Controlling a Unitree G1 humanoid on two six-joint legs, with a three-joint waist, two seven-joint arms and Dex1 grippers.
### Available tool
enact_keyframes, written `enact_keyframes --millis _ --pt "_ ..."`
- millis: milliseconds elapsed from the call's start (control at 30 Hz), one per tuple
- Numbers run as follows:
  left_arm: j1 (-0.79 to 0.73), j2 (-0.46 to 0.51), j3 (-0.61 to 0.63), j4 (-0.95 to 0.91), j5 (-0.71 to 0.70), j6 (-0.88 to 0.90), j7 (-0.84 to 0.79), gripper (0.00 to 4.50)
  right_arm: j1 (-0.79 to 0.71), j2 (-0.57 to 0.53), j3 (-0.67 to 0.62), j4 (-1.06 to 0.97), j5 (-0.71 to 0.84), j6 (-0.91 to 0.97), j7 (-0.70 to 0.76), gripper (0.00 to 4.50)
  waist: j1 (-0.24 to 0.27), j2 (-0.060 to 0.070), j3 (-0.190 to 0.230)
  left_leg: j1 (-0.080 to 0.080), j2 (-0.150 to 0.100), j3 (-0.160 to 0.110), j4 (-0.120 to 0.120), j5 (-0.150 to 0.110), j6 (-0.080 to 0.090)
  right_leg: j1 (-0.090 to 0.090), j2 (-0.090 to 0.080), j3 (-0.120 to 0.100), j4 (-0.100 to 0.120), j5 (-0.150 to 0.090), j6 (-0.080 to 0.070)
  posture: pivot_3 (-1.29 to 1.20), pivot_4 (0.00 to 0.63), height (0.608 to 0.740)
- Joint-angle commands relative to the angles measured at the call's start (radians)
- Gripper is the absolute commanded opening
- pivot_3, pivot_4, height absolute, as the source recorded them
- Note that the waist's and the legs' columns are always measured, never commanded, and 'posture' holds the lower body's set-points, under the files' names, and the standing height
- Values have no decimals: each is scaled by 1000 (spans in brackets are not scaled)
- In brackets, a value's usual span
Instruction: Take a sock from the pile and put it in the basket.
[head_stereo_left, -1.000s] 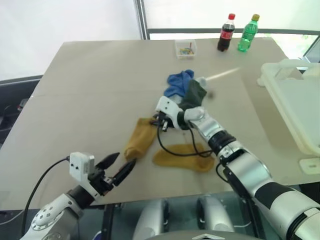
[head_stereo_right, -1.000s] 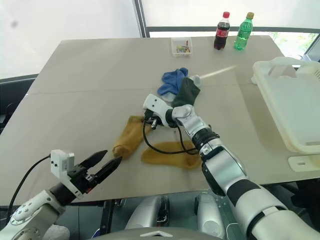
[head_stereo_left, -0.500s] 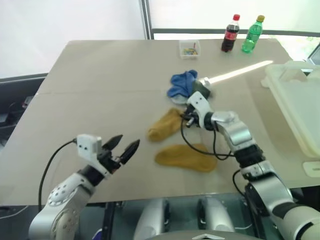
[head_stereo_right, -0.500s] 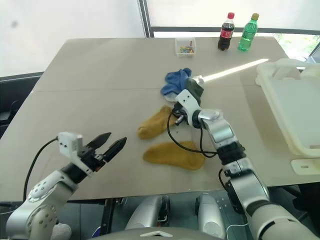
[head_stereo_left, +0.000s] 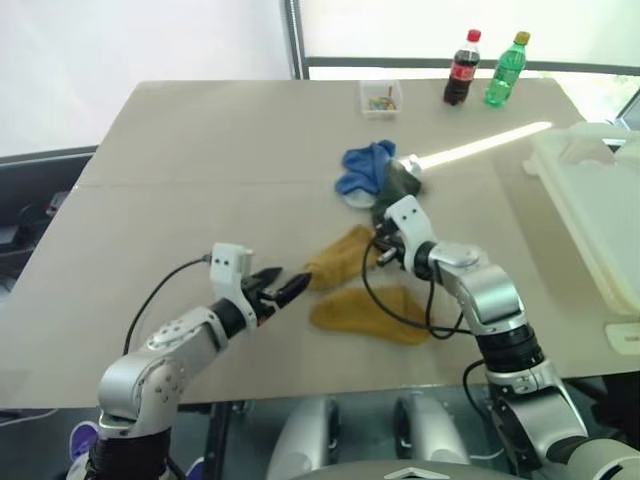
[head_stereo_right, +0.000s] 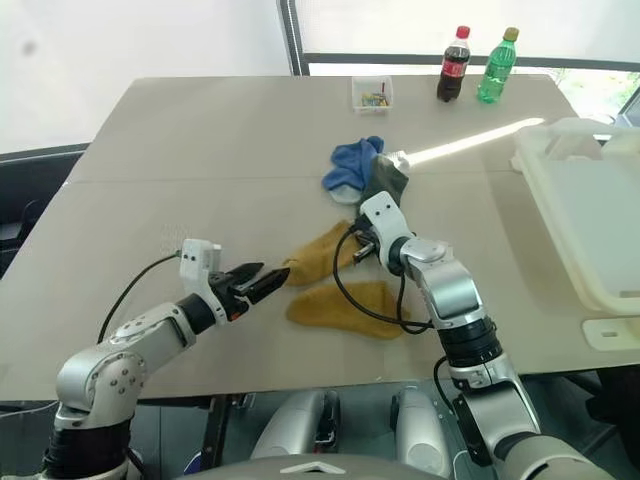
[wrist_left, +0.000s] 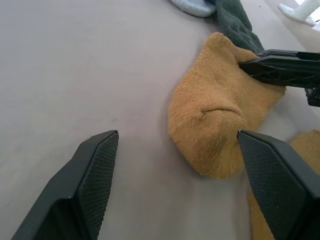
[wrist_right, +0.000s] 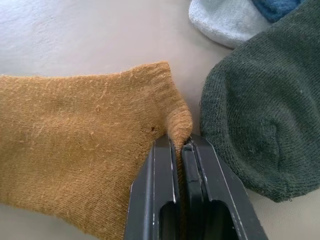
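Observation:
My right gripper (wrist_right: 179, 142) is shut on the cuff edge of a mustard-yellow sock (head_stereo_left: 340, 258) lying flat on the table. My left gripper (head_stereo_left: 282, 289) stands open just left of that sock's toe, its fingers (wrist_left: 95, 165) on either side and not touching it. A second yellow sock (head_stereo_left: 368, 312) lies nearer the front edge. Behind the right gripper is the rest of the pile, a dark green sock (wrist_right: 255, 115) and a blue sock (head_stereo_left: 362, 165). The whitish basket (head_stereo_left: 600, 210) stands at the table's right edge, apart from both grippers.
A small clear box of coloured bits (head_stereo_left: 380, 98), a cola bottle (head_stereo_left: 462, 68) and a green bottle (head_stereo_left: 504, 70) stand at the far edge. A white plastic piece (head_stereo_left: 622, 335) lies below the basket at the front right.
My right gripper has pulled the yellow sock to the right, away from the left side of the table. My left gripper has come forward and now brackets the sock's toe.

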Motion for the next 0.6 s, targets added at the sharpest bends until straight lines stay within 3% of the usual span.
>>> enact_keyframes --millis 33,267,433,600 --pt "-48 -10 -28 51 -3 50 5 3225 14 -5 -8 -33 17 5 -19 0 1 0 0 0 0 0 0 0 -1 0 0 0 0 0 0 0 150 735" --pt "-105 -37 -115 110 86 43 6 27 34 -31 -6 -58 31 18 -31 0 3 0 0 0 -1 0 0 2 -3 2 0 0 -1 0 0 0 150 735" --pt "-114 -31 -112 134 144 -12 -5 27 57 -74 -18 -100 40 19 -34 0 4 0 0 1 0 -1 0 2 -3 2 0 0 -1 0 0 0 150 735" --pt "-116 -16 -75 89 146 -200 -147 27 96 -92 -90 -221 99 -164 -5 0 2 -1 1 -1 0 -1 0 2 -3 1 0 0 -1 0 0 0 150 735"
